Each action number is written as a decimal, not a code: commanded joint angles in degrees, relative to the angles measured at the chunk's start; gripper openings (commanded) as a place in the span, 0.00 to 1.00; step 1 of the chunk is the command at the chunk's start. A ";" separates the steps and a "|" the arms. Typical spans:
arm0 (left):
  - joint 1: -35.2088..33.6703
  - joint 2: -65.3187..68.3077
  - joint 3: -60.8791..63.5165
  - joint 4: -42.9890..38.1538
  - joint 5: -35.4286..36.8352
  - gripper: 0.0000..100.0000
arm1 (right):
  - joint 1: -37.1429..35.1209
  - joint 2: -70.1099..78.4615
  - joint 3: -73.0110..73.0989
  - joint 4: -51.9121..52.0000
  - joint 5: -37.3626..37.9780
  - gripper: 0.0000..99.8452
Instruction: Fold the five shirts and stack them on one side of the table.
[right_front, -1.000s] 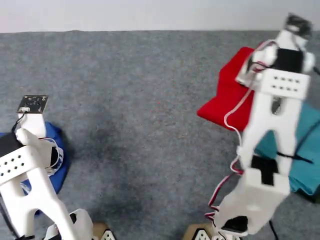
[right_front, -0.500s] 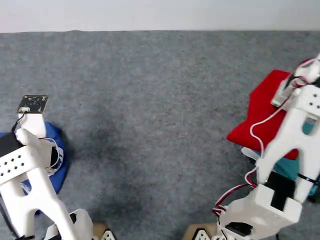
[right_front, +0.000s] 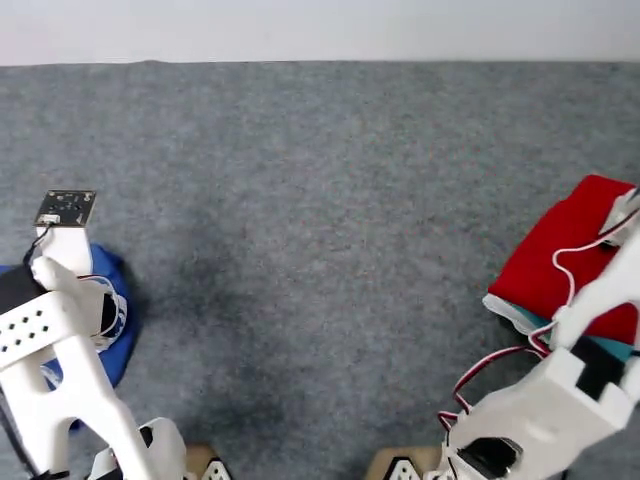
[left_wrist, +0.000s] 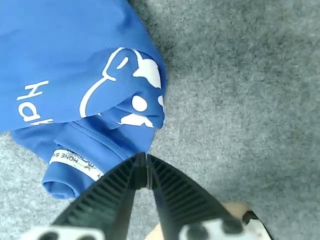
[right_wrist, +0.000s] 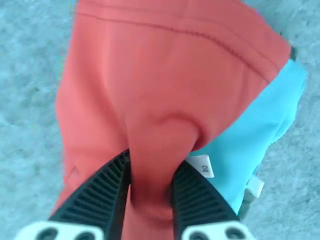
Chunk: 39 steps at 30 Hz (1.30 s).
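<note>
Three shirts showed: one red, one teal, one blue. The red shirt lay on the teal shirt at the table's right edge, its long axis running near-left to far-right. The right gripper pinched a fold of it. The blue shirt lay far left, and beside it the left gripper had its jaws pressed together, empty.

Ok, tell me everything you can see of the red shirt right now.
The red shirt is soft knit cloth, folded into a thick bundle with a stitched hem line showing. It sits at the right edge of the grey table, lying on top of a light blue shirt that sticks out beneath it. The right claw is shut on a raised fold of it.
</note>
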 joint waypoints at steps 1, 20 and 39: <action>0.18 -1.41 -0.13 -0.88 -0.09 0.01 | 1.89 -0.04 -0.53 -1.10 1.76 0.05; 0.18 -1.23 -0.13 -0.79 0.00 0.01 | -5.49 -6.46 -1.23 9.27 -7.91 0.02; 0.18 -1.14 0.04 -0.53 -0.18 0.01 | -18.86 16.22 -4.75 9.27 -6.15 0.01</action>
